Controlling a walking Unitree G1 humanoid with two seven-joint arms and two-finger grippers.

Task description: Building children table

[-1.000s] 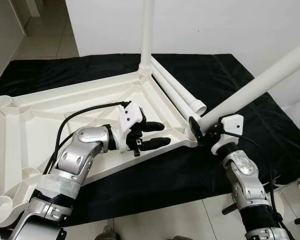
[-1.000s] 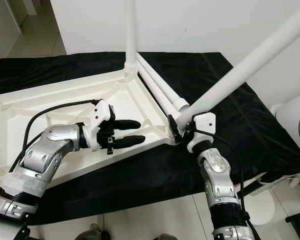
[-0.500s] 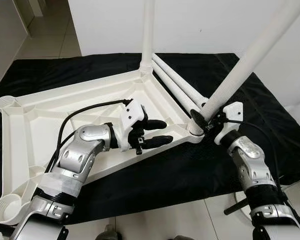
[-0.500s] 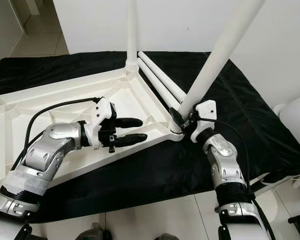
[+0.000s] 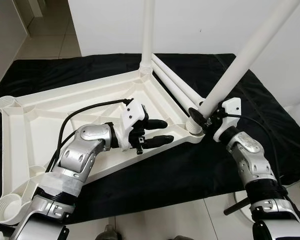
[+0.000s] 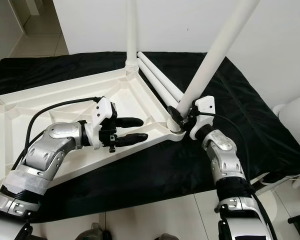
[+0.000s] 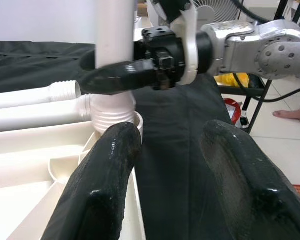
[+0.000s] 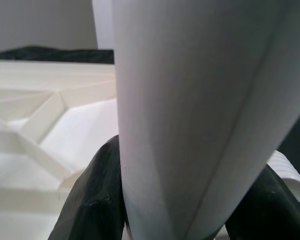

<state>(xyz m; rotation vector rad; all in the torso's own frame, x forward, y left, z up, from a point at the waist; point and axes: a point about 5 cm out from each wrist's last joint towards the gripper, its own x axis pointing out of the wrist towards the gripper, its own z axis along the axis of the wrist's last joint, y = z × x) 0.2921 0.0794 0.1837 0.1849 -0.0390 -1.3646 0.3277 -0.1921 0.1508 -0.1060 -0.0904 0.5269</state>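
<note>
The white plastic tabletop (image 5: 50,112) lies upside down on a black cloth. One white leg (image 5: 148,30) stands upright in its far corner socket. My right gripper (image 5: 202,116) is shut on a second white leg (image 5: 245,52), whose threaded end sits at the near right corner socket (image 5: 193,125) while the leg leans up to the right. My left gripper (image 5: 160,131) is open, held in the air above the tabletop's front rim just left of that socket. Two more legs (image 5: 177,90) lie on the cloth beside the tabletop.
The black cloth (image 5: 155,170) covers a table that stands well above the tiled floor (image 5: 155,220). A white wall (image 5: 215,25) stands behind. A white fan (image 6: 295,120) stands at the right. Empty corner sockets (image 5: 5,102) lie at the left.
My right gripper has swung the held leg from a low slant toward upright and brought its end onto the corner socket. The left gripper stays still above the rim.
</note>
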